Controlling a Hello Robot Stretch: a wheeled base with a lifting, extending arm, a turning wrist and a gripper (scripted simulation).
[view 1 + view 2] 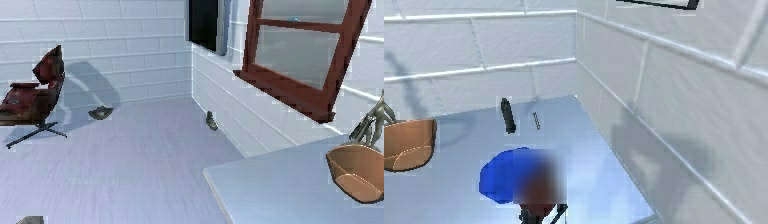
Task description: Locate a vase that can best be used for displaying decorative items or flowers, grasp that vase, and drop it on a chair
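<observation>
Chair [32, 95], one; brown bowl [357, 170], one.

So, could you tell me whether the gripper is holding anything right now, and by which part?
That cannot be told. The gripper sits at the arm side view's bottom edge with a blue thing on the table right by it.
</observation>
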